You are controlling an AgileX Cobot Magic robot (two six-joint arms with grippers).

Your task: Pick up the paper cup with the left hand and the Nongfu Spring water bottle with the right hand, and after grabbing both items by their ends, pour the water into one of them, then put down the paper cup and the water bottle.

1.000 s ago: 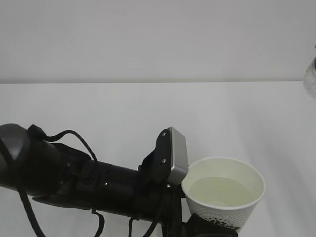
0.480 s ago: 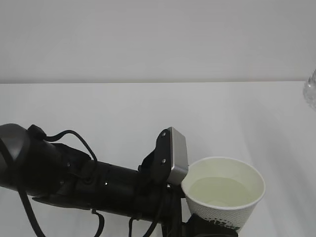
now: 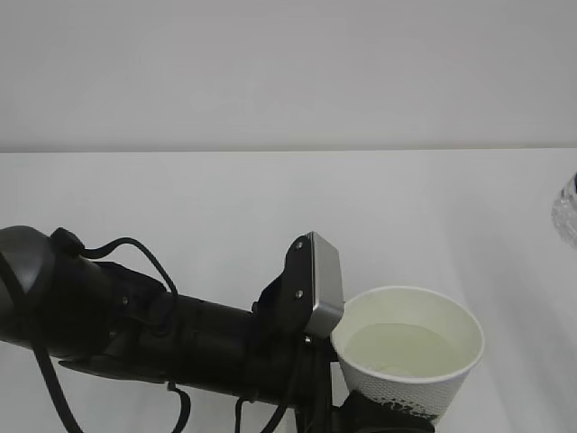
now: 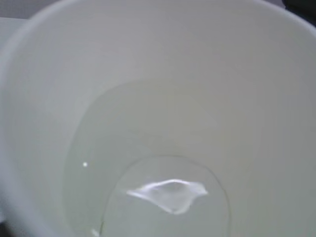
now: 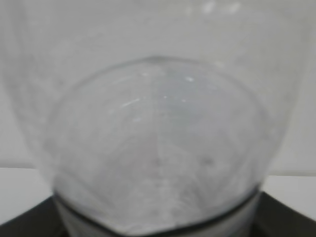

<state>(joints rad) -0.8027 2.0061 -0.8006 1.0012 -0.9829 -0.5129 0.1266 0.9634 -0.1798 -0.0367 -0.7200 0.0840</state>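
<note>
The paper cup [image 3: 397, 390] stands upright at the lower right of the exterior view, white with dark speckled print low on its wall. The water [image 3: 401, 350] lies still in it, faintly greenish. My left gripper [image 3: 383, 422] is shut on the cup's base at the frame's bottom edge, with the black arm running in from the left. The left wrist view is filled by the cup's inside [image 4: 163, 74] and the water [image 4: 168, 192]. A clear sliver of the Nongfu Spring water bottle [image 3: 566, 209] shows at the right edge. The bottle [image 5: 158, 143] fills the right wrist view, with black fingers [image 5: 284, 215] at either side of it.
A white table [image 3: 225, 198] stretches back to a pale wall [image 3: 288, 72]. The grey block [image 3: 323, 281] on the left wrist sits right beside the cup's rim. The left arm and its cables [image 3: 135, 334] take up the lower left.
The bottle's clear sliver has slid down along the right edge of the exterior view. The left arm and the cup have not moved.
</note>
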